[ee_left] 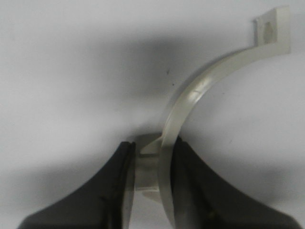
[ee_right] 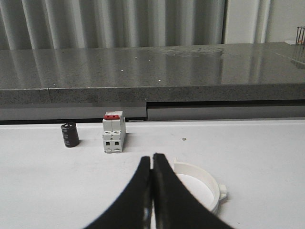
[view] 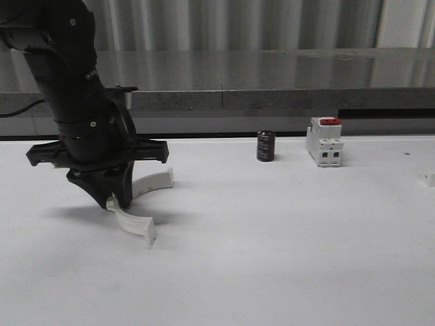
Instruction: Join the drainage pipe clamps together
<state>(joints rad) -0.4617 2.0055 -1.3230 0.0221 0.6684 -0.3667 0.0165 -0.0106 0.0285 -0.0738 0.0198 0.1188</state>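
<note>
A white bench [view: 285, 258] is lying under soft light, a grey stone ledge [view: 272, 75] and corrugated metal wall [view: 238, 24] standing behind.

White table [view: 285, 258]: clamps [view: 136, 224], capacitor [view: 266, 146], breaker [view: 324, 142].

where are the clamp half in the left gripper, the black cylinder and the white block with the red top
clamp half [ee_left: 190, 98]: left wrist view, middle of its arc
black cylinder [view: 266, 146]: front view, its side
white block with the red top [view: 324, 144]: front view, its white body
</note>
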